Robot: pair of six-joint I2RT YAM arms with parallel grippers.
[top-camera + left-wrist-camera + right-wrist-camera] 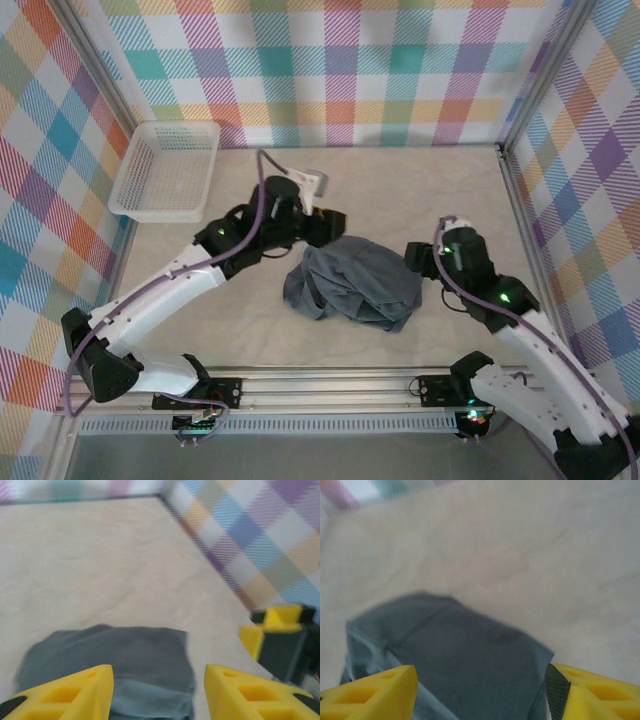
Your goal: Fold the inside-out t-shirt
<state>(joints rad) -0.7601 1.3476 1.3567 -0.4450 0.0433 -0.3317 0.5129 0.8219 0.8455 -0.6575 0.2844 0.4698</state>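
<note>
t-shirt in a rumpled heap between left gripper and right gripper, both wide apart, empty

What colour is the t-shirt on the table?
The t-shirt is dark slate grey; the right wrist view shows it best.

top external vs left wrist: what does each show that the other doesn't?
Top external: a white basket at far left, and the t-shirt as a crumpled heap mid-table. Left wrist: the left pincer close up, its yellow fingers apart over the fabric. Shared: the t-shirt, the beige table, the right pincer, the plaid walls.
</note>
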